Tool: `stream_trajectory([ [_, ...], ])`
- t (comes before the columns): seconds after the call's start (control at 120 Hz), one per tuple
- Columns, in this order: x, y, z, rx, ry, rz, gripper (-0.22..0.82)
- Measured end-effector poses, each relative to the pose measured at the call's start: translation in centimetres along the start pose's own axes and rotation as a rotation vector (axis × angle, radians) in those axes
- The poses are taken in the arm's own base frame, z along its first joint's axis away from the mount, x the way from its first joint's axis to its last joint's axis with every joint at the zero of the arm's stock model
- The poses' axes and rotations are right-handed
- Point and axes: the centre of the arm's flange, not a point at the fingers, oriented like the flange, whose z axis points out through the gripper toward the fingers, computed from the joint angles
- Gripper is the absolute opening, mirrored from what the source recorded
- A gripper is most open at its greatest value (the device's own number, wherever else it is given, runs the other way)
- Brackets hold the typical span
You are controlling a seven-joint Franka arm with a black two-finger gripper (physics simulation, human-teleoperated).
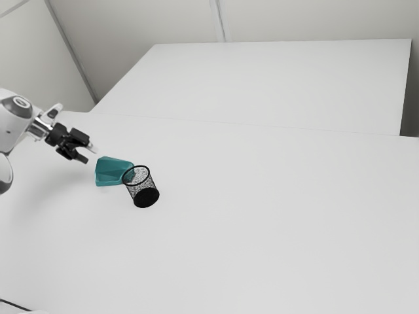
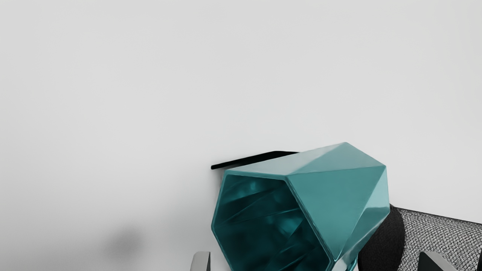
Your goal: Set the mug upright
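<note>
Mug (image 2: pixel 335 195) lies on its side on the table (image 1: pixel 262 229), its open mouth turned toward my hand. It's teal, with flat facets, and in the wrist view I can see down into its dark interior. In the exterior view it sits just past my gripper (image 1: pixel 89 154), in the part of the table toward the exterior view's left.

My jaws are wide apart with nothing clamped. In the wrist view, the 2 fingertips of the gripper (image 2: pixel 317 261) stand well separated, and I see the mug's mouth in the span between them. From the exterior view, I can make out space between the gripper and the mug, so I have no grip on it. A small bit of teal loop, which looks like the handle, peeks out at the mug's lower side, near the table.

Right by the mug is a black mesh cup (image 1: pixel 141 188), on the side away from my arm (image 1: pixel 14 121). In the exterior view it overlaps the mug's far end; from the wrist, the mug covers part of it instead. I can't tell whether the 2 touch.

Behind the mug, the wrist view also gives me a thin black edge (image 2: pixel 254 159), too hidden for me to name. Soft gray shadow falls on the table near the gripper, and the tabletop around it all is plain pale white.
</note>
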Motion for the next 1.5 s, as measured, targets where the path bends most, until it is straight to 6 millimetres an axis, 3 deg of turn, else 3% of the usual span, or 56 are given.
stream_trajectory([
  [0.292, -0.3, -1.1, 1.4, -0.051, 0.021, 0.012, 0.60],
  [0.667, -1.5, -0.6, 3.8, -0.161, 0.010, 0.002, 0.60],
  [0.767, -1.7, -0.4, 4.0, -0.174, 0.014, 0.002, 0.51],
  [1.033, -1.8, -0.2, 4.4, -0.199, 0.028, 0.002, 0.13],
  [1.283, -1.6, 0.2, 4.4, -0.208, 0.029, 0.016, -0.07],
  [1.5, -1.4, 0.5, 4.0, -0.202, 0.041, 0.031, -0.15],
])
